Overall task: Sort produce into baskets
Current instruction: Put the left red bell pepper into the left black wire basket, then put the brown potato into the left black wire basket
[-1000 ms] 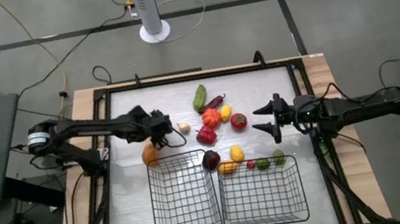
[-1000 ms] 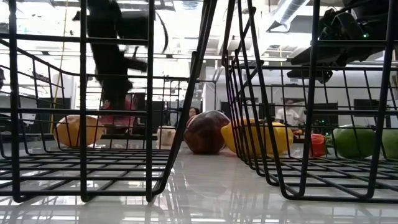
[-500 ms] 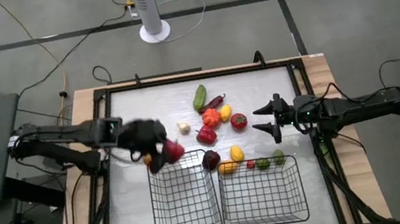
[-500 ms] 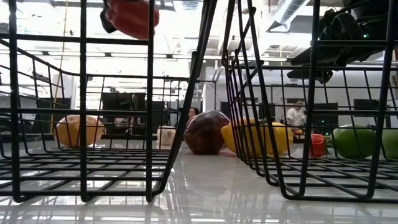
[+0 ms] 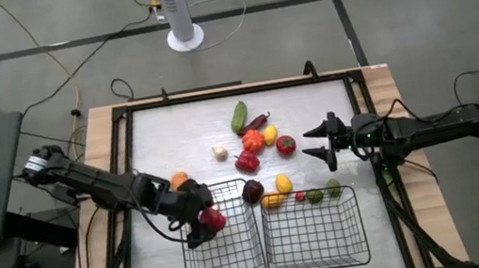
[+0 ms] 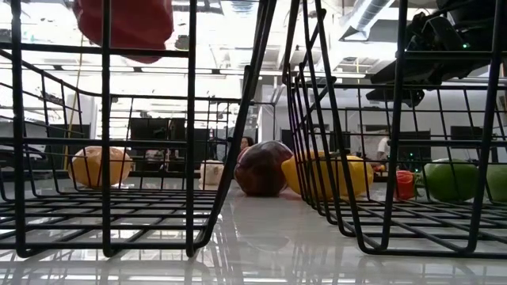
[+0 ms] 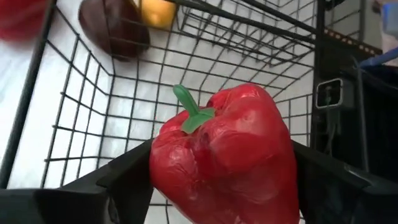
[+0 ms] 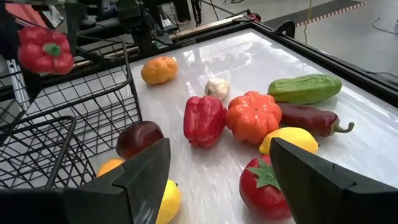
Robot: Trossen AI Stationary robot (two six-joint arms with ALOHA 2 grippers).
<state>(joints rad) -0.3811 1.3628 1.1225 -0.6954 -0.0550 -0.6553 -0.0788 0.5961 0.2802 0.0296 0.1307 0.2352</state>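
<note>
**Red pepper held over the left basket**

The left pincer (image 5: pixel 203 223) pinches a red pepper (image 7: pixel 224 155) between its two fingers, hanging above the left basket (image 5: pixel 222 236), near that basket's nine o'clock wall. In the high view the right pincer (image 5: pixel 315 143) waits, fingers spread and holding nothing, at the bench's three o'clock side, beside the tomato.

Beyond the baskets, toward twelve o'clock, the remaining produce lies on the bench (image 5: pixel 173 134): a green cucumber (image 5: pixel 238 115), a second red pepper (image 5: pixel 246 160), a tomato (image 5: pixel 286 144), a lemon (image 5: pixel 282 183), a white garlic (image 5: pixel 219 152), and a dark purple piece (image 5: pixel 253 190) just beside the left basket's far corner. The bench top is pale, glossy and reflective, framed by black rails. Around it is grey floor with trailing cables and a white fan stand (image 5: pixel 180 10) at twelve o'clock.
</note>
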